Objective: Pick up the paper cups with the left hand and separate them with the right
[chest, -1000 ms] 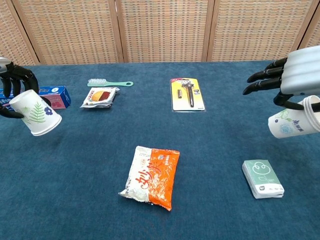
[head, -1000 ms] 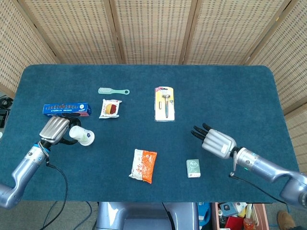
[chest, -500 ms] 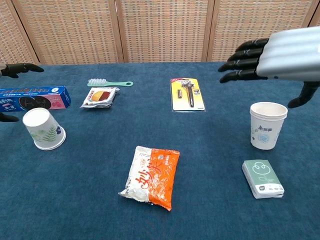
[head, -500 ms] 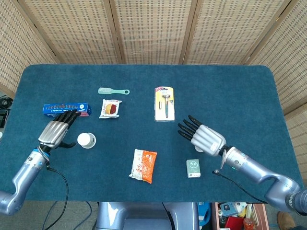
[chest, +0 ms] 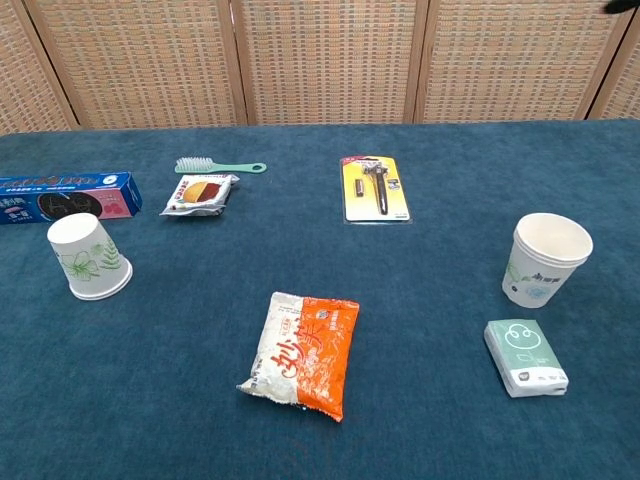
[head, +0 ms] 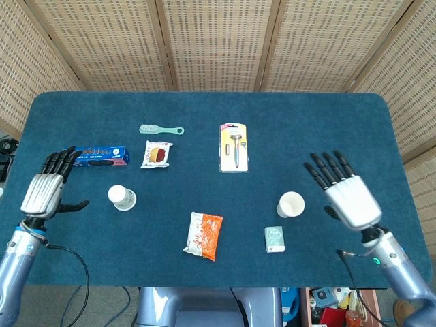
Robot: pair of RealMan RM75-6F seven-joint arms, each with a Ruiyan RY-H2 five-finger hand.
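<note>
One white paper cup with a green leaf print stands upside down on the left of the blue table. A second paper cup stands upright on the right, mouth up. My left hand hovers open to the left of the inverted cup, fingers spread, holding nothing. My right hand is open to the right of the upright cup, fingers spread and apart from it. The chest view shows neither hand clearly.
An orange snack bag lies at centre front. A small green box sits just in front of the upright cup. A blue box, a wrapped snack, a green brush and a carded tool lie further back.
Both hands have let go of their cups and drawn outward and back. The left cup now stands inverted, the right cup upright; both hands have left the chest view.
</note>
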